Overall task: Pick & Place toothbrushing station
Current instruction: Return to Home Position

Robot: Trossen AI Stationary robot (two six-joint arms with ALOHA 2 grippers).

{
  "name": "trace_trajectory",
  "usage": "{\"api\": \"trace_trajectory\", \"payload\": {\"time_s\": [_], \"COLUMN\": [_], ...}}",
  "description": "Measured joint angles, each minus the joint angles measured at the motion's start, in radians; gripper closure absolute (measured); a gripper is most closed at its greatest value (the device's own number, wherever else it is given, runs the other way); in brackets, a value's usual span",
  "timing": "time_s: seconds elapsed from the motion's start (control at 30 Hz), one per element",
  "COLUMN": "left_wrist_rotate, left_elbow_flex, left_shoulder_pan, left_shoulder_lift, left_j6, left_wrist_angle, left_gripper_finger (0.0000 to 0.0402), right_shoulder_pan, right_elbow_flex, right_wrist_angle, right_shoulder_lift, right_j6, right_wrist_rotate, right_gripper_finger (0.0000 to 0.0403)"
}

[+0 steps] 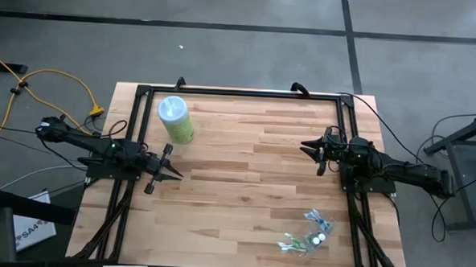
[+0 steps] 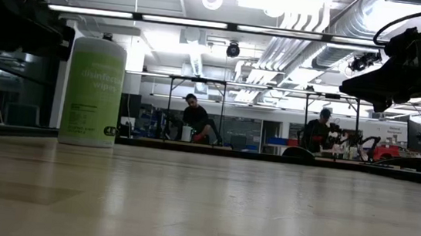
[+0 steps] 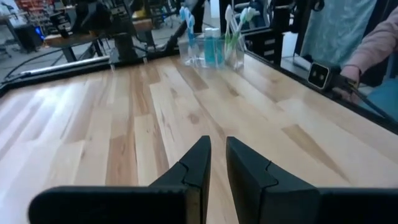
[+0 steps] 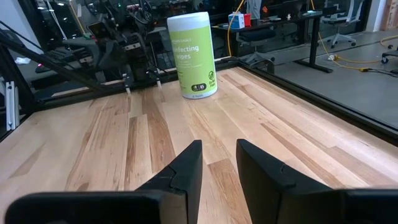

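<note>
Arms parked, toothbrush set in organizer

The wooden counter (image 1: 252, 174) is flanked by both arms. Left jaws and right jaws are each parted narrowly and empty. A green wipes canister (image 1: 175, 119) is stood beside the left arm. Toothbrushes (image 3: 233, 25) and a blue tube (image 3: 213, 46) are held upright in the clear organizer (image 3: 237, 57) at the right arm's corner.

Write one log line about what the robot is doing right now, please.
left hand: empty, left side | right hand: empty, right side | toothbrushes: inside clear holder | wipes can: upright
</note>
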Motion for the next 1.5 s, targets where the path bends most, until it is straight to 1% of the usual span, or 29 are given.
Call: {"api": "trace_trajectory", "payload": {"time_s": [0.2,1.5], "left_wrist_rotate": [-0.017,-0.023], "left_elbow_flex": [-0.001,-0.002], "left_shoulder_pan": [0.000,0.003], "left_shoulder_lift": [-0.011,-0.011], "left_j6": [-0.008,-0.011], "left_wrist_angle": [-0.049,-0.046], "left_gripper_finger": [0.0358,0.0358], "right_shoulder_pan": [0.000,0.000], "right_elbow_flex": [0.000,0.000], "right_wrist_angle": [0.000,0.000], "right_shoulder_lift": [0.000,0.000], "right_j6": [0.000,0.000], "right_wrist_rotate": [0.000,0.000], "right_gripper_finger": [0.0312,0.0312]}}
